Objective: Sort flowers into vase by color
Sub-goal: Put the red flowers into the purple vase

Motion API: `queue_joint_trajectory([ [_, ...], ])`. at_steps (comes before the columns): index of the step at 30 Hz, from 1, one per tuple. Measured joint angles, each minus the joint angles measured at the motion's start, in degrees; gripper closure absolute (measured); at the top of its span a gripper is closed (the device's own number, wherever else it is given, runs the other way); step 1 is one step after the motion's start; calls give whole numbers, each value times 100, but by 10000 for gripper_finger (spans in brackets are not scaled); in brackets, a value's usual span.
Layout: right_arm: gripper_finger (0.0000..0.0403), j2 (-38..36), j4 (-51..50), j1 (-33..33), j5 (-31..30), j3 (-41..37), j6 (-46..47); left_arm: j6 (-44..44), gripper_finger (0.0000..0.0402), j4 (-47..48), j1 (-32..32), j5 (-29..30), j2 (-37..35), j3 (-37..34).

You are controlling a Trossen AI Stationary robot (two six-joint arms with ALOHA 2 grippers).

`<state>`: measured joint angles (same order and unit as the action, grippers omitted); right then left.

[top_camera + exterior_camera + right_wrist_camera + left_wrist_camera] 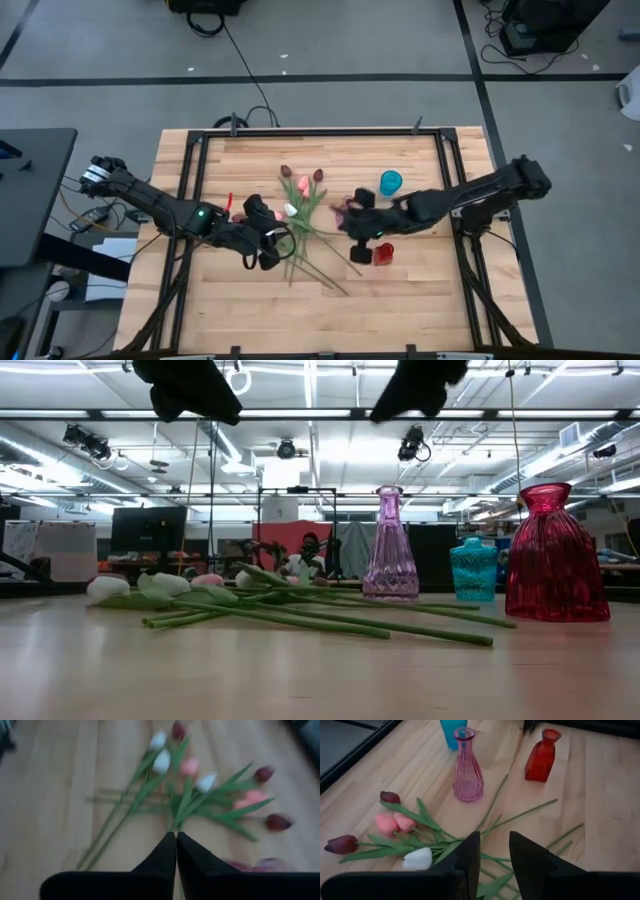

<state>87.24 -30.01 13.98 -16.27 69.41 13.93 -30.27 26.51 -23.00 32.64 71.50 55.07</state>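
Note:
The flowers (300, 215) lie in a loose heap on the table's middle, white, pink and maroon heads toward the far-left, green stems (330, 622) fanning toward the near-right. Three vases stand to their right: purple (467, 767), teal (390, 183) and red (542, 755). My left gripper (492, 852) hangs open above the heap's left side, stems below its fingers; the low view shows it (190, 388) well above the table. My right gripper (176, 839) is shut and empty, raised over the heap's right side (350, 228), beside the purple vase.
A black frame (200, 150) runs round the wooden table top. The red vase (384, 254) stands just near-side of my right gripper, the teal one on its far side. Bare wood (250, 310) lies along the near edge and on the far left.

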Motion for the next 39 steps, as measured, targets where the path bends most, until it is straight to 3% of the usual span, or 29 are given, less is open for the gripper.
queue_joint_trajectory([
  [14,283,1904,1245,-72,393,-4,-541,-148,292,261,0,-26,0,0],
  [20,280,2419,1950,-189,-30,-4,-1109,-148,292,266,0,-26,2,0],
  [25,280,2707,2572,-177,-31,0,-1131,-146,292,311,0,-28,2,0],
  [33,280,2805,2513,-208,-727,0,-1425,-148,292,332,0,-28,4,0],
  [39,280,2805,2419,-251,-546,-2,-1545,-148,291,349,0,-31,4,0],
])
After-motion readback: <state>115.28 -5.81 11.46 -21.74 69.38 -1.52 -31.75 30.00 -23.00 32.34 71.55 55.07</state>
